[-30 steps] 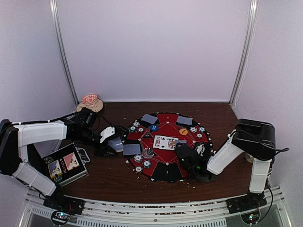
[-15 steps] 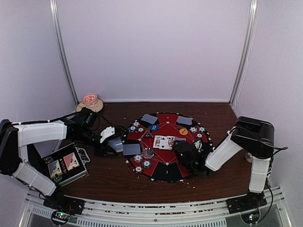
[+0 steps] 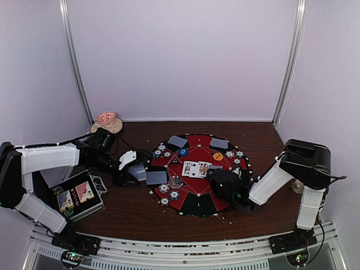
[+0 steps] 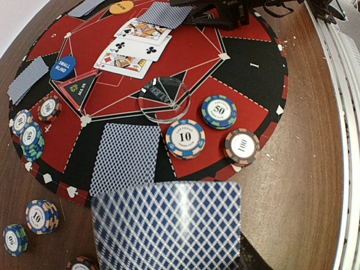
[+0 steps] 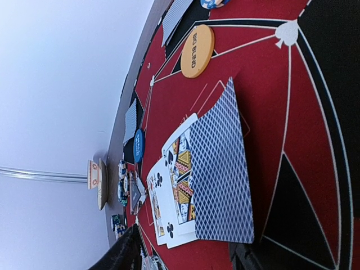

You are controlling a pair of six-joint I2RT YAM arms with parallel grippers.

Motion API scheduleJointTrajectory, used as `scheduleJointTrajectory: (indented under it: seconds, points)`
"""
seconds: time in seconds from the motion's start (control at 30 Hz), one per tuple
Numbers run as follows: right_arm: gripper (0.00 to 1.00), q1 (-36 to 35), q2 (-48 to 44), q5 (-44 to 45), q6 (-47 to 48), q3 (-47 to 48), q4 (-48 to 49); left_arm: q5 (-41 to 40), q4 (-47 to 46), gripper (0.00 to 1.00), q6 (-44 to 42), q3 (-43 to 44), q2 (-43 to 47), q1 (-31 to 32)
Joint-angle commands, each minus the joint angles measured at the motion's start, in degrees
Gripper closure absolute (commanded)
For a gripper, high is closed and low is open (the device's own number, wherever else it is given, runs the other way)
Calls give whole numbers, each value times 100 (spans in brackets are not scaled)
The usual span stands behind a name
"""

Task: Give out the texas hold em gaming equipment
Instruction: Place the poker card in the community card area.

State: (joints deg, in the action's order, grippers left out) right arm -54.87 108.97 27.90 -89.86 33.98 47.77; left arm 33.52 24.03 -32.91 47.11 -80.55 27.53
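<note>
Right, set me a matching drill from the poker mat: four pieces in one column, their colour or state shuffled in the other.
Column one:
1. SMALL BLIND button
2. dealer disc
3. chip marked 50
4. fanned cards

Column two:
A. face up
B. clear, see-through
C. blue
D. green and blue rim

Pairs: 1-C, 2-B, 3-D, 4-A
</note>
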Motion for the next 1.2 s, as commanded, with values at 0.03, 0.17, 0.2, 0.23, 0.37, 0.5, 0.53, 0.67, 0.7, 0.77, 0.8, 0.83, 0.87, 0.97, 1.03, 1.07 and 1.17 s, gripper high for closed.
scheduleJointTrajectory:
  seconds: [0.03,0.17,0.2,0.23,0.37,0.5,0.53,0.67,0.7,0.77,0.8,0.83,0.87,0.97,1.03,1.07,1.17]
  points:
    - [45,60,-264,-165,105,-179,13,123,-153,55,-19,-18,138,-3]
    - [45,176,-281,-418,14,-285,180,124,-153,55,-15,-18,129,-9]
    - [45,219,-261,-505,-29,-317,271,128,-147,55,-14,-18,128,-10]
    - [45,266,-236,-587,-60,-343,370,122,-152,55,-14,-18,128,-5]
    - [44,446,-67,-958,-263,-435,846,123,-153,55,-14,-22,145,-11]
    - [42,482,-54,-1164,-134,-368,899,112,-153,55,-14,-19,145,-9]
    - [42,486,-115,-1166,-45,-298,648,111,-149,55,-14,-25,145,-8]
    - [39,500,-502,-987,403,-31,-650,121,-153,55,-21,-19,138,-6]
    - [38,521,-592,-947,560,54,-997,124,-153,55,-18,-18,137,-7]
    - [36,552,-770,-852,849,243,-1662,122,-153,55,-14,-19,136,-7]
    - [35,560,-847,-802,995,330,-1925,117,-152,55,-14,-25,144,-6]
    - [35,576,-901,-775,1117,418,-2197,114,-152,54,-16,-19,157,-6]
    - [34,594,-930,-777,1231,489,-2437,118,-153,54,-10,-26,166,-10]
    - [33,676,-1046,-831,1499,581,-2953,116,-153,54,-10,-27,180,-3]
    - [32,712,-1107,-888,1649,588,-3235,124,-152,54,-5,-24,176,-4]
    - [32,712,-1120,-921,1702,592,-3341,126,-153,55,-4,-20,172,-8]
    - [32,715,-1154,-1072,1819,591,-3533,123,-152,54,-5,-18,163,-10]
